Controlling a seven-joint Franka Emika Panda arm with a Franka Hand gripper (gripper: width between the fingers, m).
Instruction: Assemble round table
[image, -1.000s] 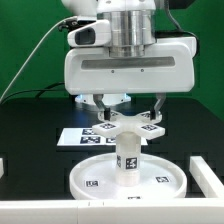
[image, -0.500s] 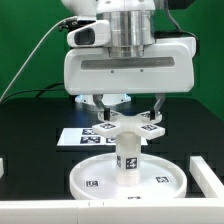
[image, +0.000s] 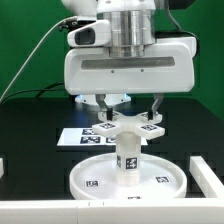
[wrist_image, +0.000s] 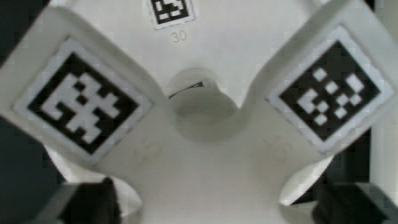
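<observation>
The gripper (image: 127, 121) is squeezing the cross-shaped foot (image: 128, 124) and holding it right on top of the post (image: 127, 158). The post is standing up in the middle of the big round disc (image: 90, 168), so the foot is lining up with it. In the close view the fingers (wrist_image: 86, 203) are hugging the foot's sides, though I can't tell if it is fully seated.

We're looking at a black table (image: 25, 130), dark and matte. Sitting directly on it, front and centre, we have the round disc (image: 100, 180), white and rimmed, small tags on its face. Behind it lies the marker board (image: 78, 137), flat on the surface. At the exterior view's right edge, we spot a white block (image: 206, 175).
</observation>
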